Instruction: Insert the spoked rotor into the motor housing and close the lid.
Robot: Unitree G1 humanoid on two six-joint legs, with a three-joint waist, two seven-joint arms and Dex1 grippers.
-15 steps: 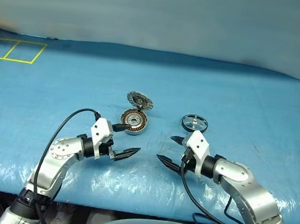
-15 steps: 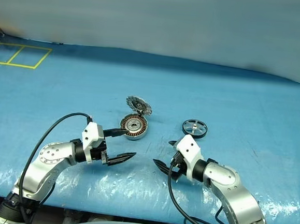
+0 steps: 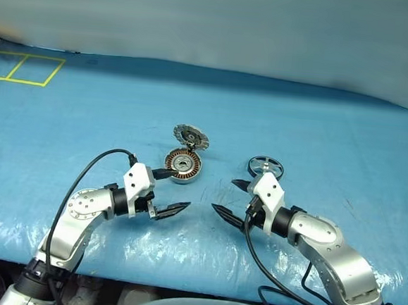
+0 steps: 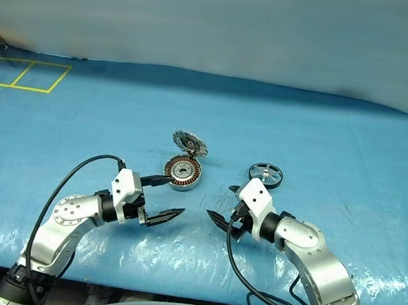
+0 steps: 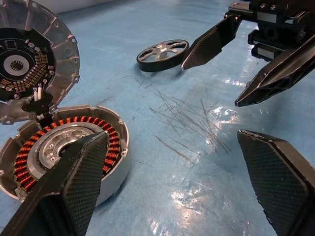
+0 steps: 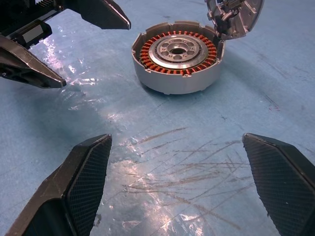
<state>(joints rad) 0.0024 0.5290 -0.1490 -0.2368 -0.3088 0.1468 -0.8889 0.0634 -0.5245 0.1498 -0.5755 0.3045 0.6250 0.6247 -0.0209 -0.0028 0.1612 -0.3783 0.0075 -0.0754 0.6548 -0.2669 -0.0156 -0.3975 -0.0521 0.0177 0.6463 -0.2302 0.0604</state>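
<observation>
The motor housing (image 3: 182, 166) sits open on the blue sheet, its copper windings (image 6: 177, 56) ringing a silver hub. Its hinged lid (image 3: 190, 136) stands tilted up at the far side, dark toothed inside showing (image 5: 29, 59). The spoked rotor (image 3: 265, 167) lies flat to the right of the housing, apart from it. My left gripper (image 3: 181, 188) hangs open just in front of the housing, one finger (image 5: 83, 167) over its near rim. My right gripper (image 3: 223, 195) is open too, in front of the rotor and facing the left one. Neither holds anything.
A blue plastic sheet (image 3: 319, 126) covers the table, scratched and glossy between the grippers (image 6: 167, 147). Yellow tape squares (image 3: 27, 69) mark the far left corner. The table's front edge (image 3: 180, 281) runs just below both arms. A pale wall rises behind.
My right gripper has edged slightly forward and left. The left gripper, housing, lid and rotor have not moved.
</observation>
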